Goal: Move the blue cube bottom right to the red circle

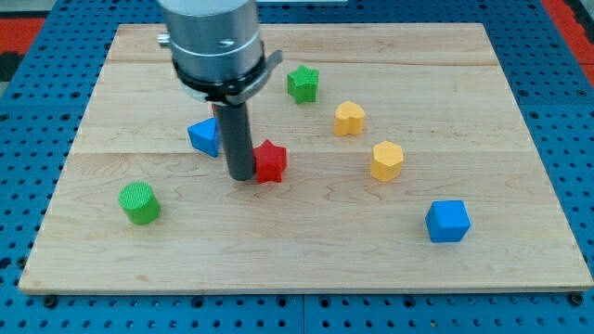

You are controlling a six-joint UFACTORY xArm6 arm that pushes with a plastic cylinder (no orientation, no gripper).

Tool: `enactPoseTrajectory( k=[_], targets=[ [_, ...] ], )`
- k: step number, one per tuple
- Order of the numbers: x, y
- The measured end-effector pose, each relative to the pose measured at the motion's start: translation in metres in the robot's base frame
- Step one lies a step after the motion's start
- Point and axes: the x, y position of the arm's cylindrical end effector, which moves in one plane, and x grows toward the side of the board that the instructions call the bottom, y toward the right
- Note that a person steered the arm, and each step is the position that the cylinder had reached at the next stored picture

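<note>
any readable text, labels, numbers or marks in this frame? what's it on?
None readable.
Board: plain wood grain, no print.
Blocks: blue cube, blue block, red star, green star, green cylinder, two yellow blocks: unmarked.
Rod and its metal housing: no label shows. My tip touches the red star's left side.

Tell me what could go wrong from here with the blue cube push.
1. My tip sits against the red star, far from the blue cube; moving off could drag the star.
2. No red circle is visible, so the goal is unclear.
3. The cube lies near the board's lower right edge; a bad push could send it off.
</note>
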Motion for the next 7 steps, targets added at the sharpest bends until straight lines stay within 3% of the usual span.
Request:
enactPoseTrajectory(
  k=[1,3,4,5,7],
  targets=[
    [0.011,-0.008],
    [0.0,0.047],
    [0.057,0.036],
    [0.094,-0.016],
    [0.093,-0.139]
  ],
)
